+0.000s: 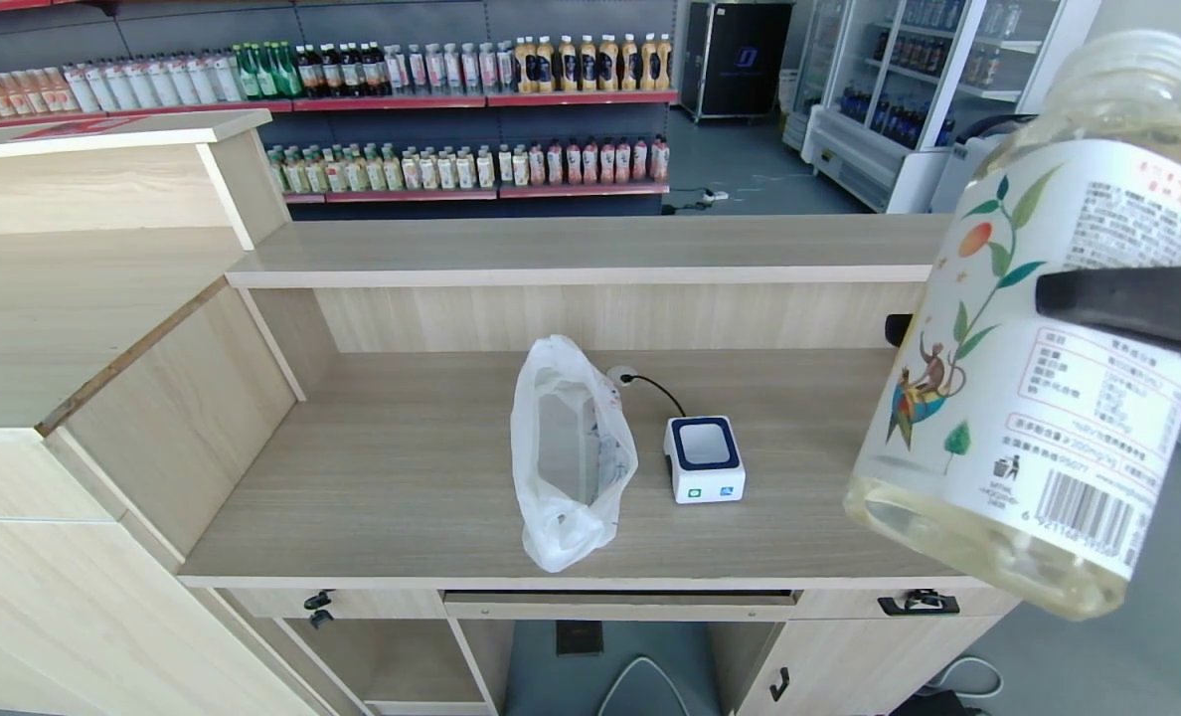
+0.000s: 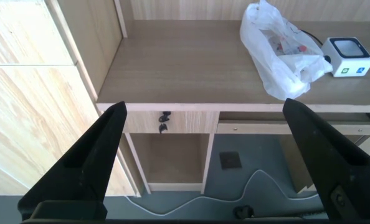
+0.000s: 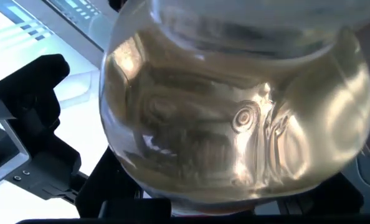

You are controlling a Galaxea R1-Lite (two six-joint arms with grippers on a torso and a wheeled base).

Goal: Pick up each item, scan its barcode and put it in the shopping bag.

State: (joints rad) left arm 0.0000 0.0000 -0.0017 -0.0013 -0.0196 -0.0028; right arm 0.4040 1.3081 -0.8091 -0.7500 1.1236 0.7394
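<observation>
R gripper [image 1: 968, 313]: clamped on my bottle [image 1: 1038, 328], tilted.
L gripper [image 2: 200, 168]: wide open, empty.
Scan tip: I'd turn barcode [image 1: 1083, 512] down twd scanner [image 1: 705, 457] window, hold steady.

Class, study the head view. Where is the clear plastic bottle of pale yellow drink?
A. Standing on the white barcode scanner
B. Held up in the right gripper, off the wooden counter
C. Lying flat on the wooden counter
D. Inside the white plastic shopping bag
B: the right gripper clamps the clear plastic bottle of pale yellow drink in the air, apart from the white plastic shopping bag and the white barcode scanner on the wooden counter.
</observation>
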